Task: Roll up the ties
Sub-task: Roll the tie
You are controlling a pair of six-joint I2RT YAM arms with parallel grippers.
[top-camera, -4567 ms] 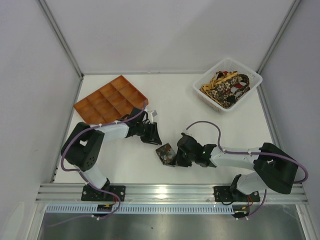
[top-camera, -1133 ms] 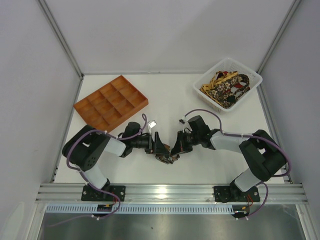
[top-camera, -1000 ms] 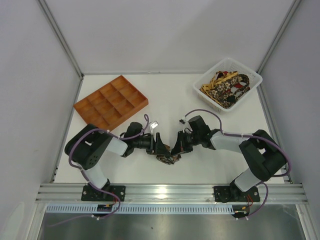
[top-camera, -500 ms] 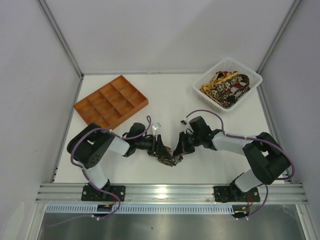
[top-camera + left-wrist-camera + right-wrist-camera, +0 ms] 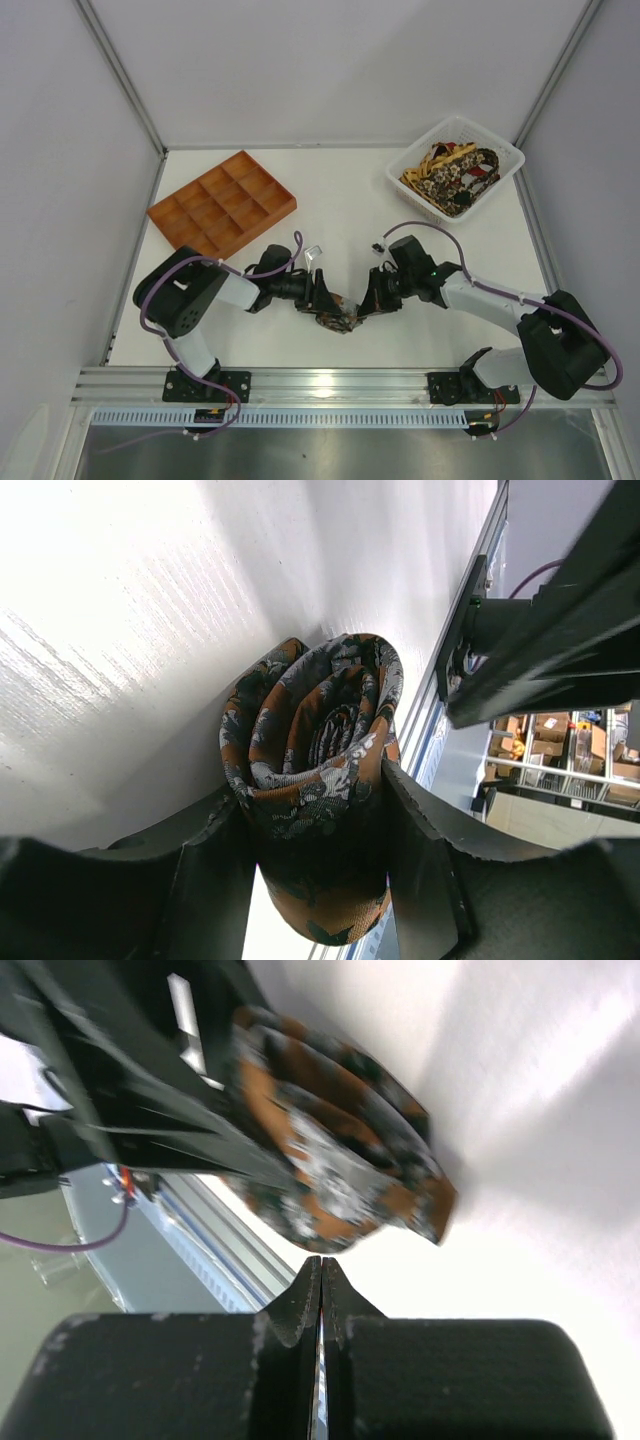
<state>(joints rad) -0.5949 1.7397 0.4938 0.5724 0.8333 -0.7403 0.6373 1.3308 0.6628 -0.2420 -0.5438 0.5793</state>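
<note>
While left jaws clamp the rolled tie [image 5: 315, 770], right jaws closed, empty, beside it.

We've got two arms here, left arm [image 5: 228, 290] and right arm [image 5: 490, 297]: white shells, black joints, a purple cable [image 5: 415, 225] looping along each, black bases [image 5: 205, 385] and matte black gripper fingers [image 5: 420, 860].

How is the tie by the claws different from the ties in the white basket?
The rolled tie is wound into a tight coil; the basket ties lie in a loose tangle. The rolled tie is clamped in the left claw; the basket ties sit untouched in the white basket. Both are busy patterned fabric with rust-orange in it.
</note>
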